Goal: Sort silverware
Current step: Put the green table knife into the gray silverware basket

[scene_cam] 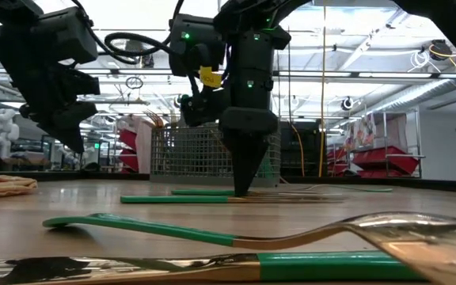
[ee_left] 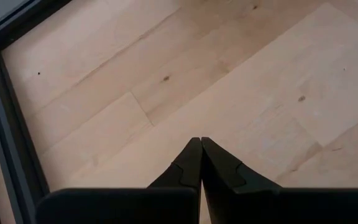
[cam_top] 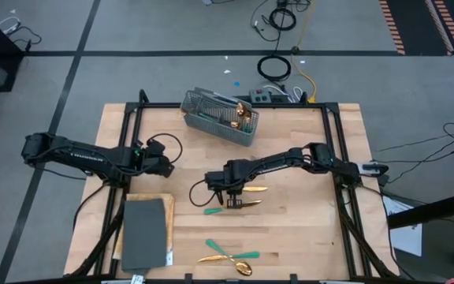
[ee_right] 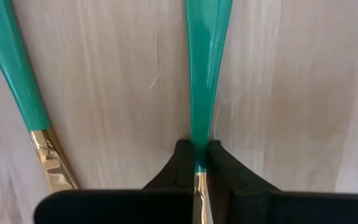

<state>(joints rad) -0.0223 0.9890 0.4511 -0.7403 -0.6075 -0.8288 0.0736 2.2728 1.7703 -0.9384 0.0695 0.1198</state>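
Two pieces of silverware with teal handles and gold heads lie side by side on the wooden table's middle. My right gripper [cam_top: 229,199] points straight down and is shut on one of them [ee_right: 207,74], with its tips at table level [scene_cam: 240,190]. The other piece [ee_right: 14,81] lies flat beside it, untouched. Two more pieces [cam_top: 228,255] lie crossed near the front edge. My left gripper [ee_left: 201,144] is shut and hangs over bare wood at the table's left [cam_top: 160,164]. My right gripper pinches the slim handle between its two fingertips, just where the teal meets the gold neck [ee_right: 199,144]. The fingers come from above, pointing down, and lie across the piece. The piece lies flat on the table [scene_cam: 180,199].
A grey wire-mesh basket [cam_top: 219,117] with gold pieces in it stands at the far middle. A dark grey mat [cam_top: 144,233] lies at the near left. Black frame rails [cam_top: 341,197] run along the table's sides.
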